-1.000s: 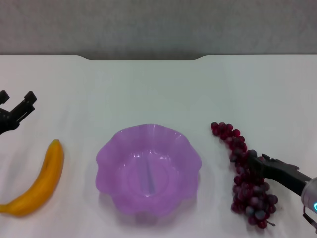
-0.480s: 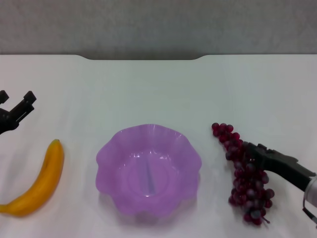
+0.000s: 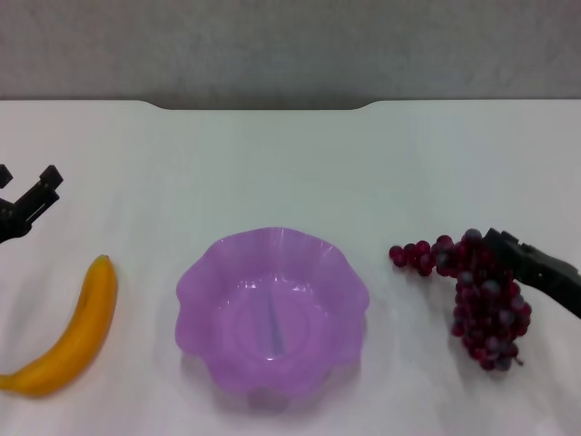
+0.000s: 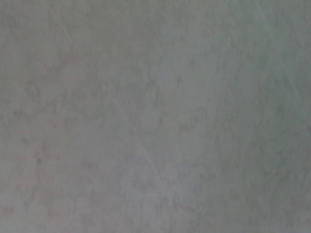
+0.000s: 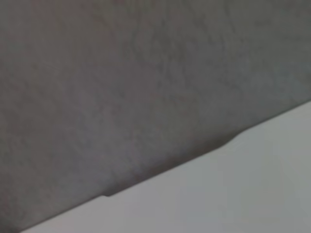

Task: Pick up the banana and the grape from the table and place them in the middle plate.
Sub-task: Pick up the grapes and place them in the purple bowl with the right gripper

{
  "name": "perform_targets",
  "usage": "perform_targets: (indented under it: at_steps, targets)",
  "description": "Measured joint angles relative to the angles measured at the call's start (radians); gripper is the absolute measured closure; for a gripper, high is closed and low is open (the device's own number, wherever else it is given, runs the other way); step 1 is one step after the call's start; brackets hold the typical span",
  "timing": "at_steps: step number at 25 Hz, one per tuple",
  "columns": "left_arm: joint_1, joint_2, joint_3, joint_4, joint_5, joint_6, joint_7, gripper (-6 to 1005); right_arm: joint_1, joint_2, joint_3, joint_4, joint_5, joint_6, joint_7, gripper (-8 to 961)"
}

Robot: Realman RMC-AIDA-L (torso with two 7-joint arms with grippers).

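- The surface is white, smooth and flat, with a dark notched edge at the far side.
- The banana lies on it at the left.
- The middle plate, purple with a wavy rim, sits on it in the middle, apart from the banana.

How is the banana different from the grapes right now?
The banana is one smooth yellow-orange curve; the grape bunch is many small dark-red balls. The banana lies flat on the table to the left of the middle plate, with nothing holding it; the grape bunch hangs from the right gripper, to the plate's right. The left gripper is open, apart from the banana. Neither fruit is in the plate yet.
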Motion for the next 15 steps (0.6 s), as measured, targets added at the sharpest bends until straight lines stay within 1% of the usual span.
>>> perform_targets:
  at_steps: [2,7,12,14,15]
  targets:
    - [0.001,0.000,0.000,0.000,0.000,0.000,0.003,123,0.003,-0.003,0.002,0.002,0.000,-0.012,0.003,692]
    - [0.001,0.000,0.000,0.000,0.000,0.000,0.011,123,0.022,-0.021,0.006,0.004,-0.001,-0.081,0.022,709]
    - [0.000,0.000,0.000,0.000,0.000,0.000,0.012,123,0.064,-0.039,0.005,0.003,-0.001,-0.169,0.040,720]
    - [0.000,0.000,0.000,0.000,0.000,0.000,0.013,123,0.099,-0.052,0.005,-0.006,-0.012,-0.214,0.052,724]
    - [0.000,0.000,0.000,0.000,0.000,0.000,0.013,123,0.099,-0.052,0.005,-0.006,-0.012,-0.214,0.052,724]
